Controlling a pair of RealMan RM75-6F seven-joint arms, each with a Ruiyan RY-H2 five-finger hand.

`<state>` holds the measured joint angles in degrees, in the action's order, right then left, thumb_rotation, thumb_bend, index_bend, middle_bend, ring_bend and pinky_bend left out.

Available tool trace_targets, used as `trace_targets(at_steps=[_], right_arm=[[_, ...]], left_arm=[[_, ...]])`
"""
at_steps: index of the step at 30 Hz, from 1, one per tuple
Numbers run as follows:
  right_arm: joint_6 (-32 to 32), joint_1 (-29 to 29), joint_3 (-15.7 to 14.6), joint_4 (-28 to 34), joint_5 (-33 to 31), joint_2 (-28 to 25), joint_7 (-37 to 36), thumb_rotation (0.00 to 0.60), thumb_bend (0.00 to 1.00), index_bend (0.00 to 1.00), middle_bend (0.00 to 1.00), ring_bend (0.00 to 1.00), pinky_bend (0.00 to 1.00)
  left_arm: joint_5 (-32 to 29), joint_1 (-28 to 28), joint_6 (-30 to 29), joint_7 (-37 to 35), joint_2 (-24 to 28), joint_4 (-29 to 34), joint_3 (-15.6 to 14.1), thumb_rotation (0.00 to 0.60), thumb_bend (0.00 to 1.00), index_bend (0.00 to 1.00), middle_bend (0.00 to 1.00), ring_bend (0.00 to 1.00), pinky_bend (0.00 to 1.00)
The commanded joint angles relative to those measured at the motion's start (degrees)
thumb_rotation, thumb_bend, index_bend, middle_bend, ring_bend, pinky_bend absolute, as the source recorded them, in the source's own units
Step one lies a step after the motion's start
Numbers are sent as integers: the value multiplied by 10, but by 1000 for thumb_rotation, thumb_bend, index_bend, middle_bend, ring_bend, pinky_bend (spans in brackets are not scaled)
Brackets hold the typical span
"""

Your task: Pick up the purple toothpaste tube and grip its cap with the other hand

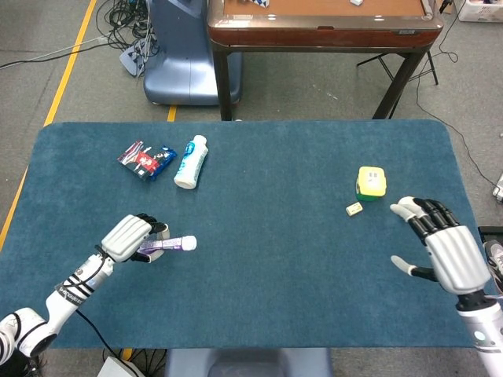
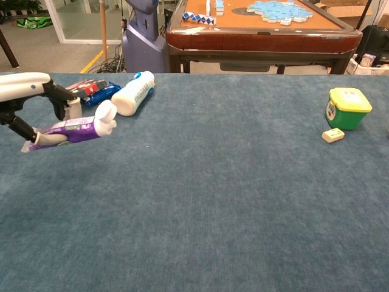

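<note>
left hand [image 1: 132, 238] grips purple toothpaste tube [image 2: 70, 130] | cap [image 2: 106, 118] points toward robot's right | right hand [image 1: 444, 247] empty, fingers spread, well apart across tabletop [image 1: 275, 259]

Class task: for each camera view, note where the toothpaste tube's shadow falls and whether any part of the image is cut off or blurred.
Head view: sharp; the left hand holds the purple toothpaste tube, faint shadow beneath. Chest view: the left hand is cropped at the edge; the right hand is absent.

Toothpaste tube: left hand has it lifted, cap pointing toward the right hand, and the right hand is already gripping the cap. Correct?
Not quite. The left hand holds the purple toothpaste tube lifted, white cap pointing right, but the right hand is open and far from the cap, near the table's right edge. The head view shows it.
</note>
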<state>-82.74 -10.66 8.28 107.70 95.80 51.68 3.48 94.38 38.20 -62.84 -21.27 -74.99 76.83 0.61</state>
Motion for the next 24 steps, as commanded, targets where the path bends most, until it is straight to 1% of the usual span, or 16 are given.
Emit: trace_targets(at_steps=[1,3,6,8,9,10,12,16,20,24], right_arm=[[45,-41,10,27,19,-5,4,545,228,191,249,151,156],[71,-64,13,40,25,-6,1,498,262,191,248,139,156],[107,-98,22,57,32,-4,-2,415,327,191,219,90,142],[132,-123,30,66,33,1,7,363,360,190,192,50,107],[144,-134,33,70,32,4,11,327,375,190,169,22,67],[156,-144,35,74,30,7,15,304,379,190,150,8,37],[182,-168,43,80,22,16,29,279,383,190,125,0,3],[224,-209,53,83,5,45,49,242,392,244,97,0,0],[264,-248,59,75,-16,83,81,236,399,268,75,0,0],[285,-275,61,62,-34,118,109,232,400,274,64,0,0]], left_arm=[[7,23,18,-25,20,28,6,600,390,550,628,433,362],[7,33,28,-33,26,41,9,600,391,552,633,436,362],[6,49,45,-41,33,60,13,600,394,559,641,440,362],[4,60,58,-47,38,75,16,600,396,561,645,444,366],[3,63,62,-49,40,81,18,600,398,562,647,445,370],[1,67,66,-50,42,86,19,600,399,563,649,446,372],[-4,75,76,-51,45,97,22,600,401,565,653,446,374],[-24,89,99,-61,51,114,31,600,401,567,655,446,374],[-45,105,127,-75,57,128,41,600,401,568,657,446,374],[-62,113,139,-82,55,133,50,600,401,569,657,446,375]])
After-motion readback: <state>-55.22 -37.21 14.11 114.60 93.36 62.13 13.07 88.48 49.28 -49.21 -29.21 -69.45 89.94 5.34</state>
